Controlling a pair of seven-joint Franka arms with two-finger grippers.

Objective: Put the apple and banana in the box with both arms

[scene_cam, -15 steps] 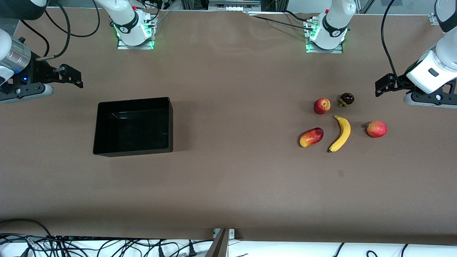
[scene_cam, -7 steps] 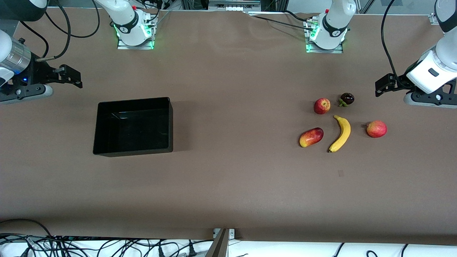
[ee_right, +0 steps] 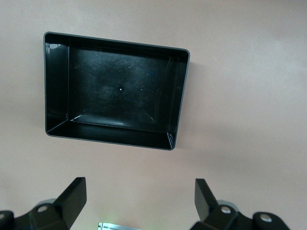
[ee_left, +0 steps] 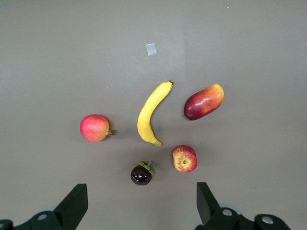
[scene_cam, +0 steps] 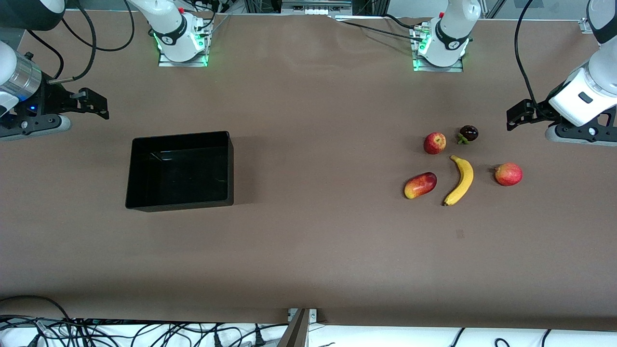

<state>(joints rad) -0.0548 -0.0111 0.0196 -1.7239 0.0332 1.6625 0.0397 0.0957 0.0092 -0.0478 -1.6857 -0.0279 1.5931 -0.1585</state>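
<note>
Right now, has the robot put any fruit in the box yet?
Not yet. The box holds nothing, and the apple and banana lie on the table among other fruit at the left arm's end. Nothing is in hand: the left hand is open above the fruit, the right hand open up by the box. Both pickups are left.

Both wrist views cut each claw off at the picture's edge: only the two finger stubs and a little of the mount show for the left claw [ee_left: 139,206] and the right claw [ee_right: 139,203]. In the front view both arms run out of the picture at its side edges, so their upper links are unseen. The box [scene_cam: 181,169] is so dark inside that its floor shows only faint glints. A small pale patch [ee_left: 151,49] on the surface is too small to identify.
</note>
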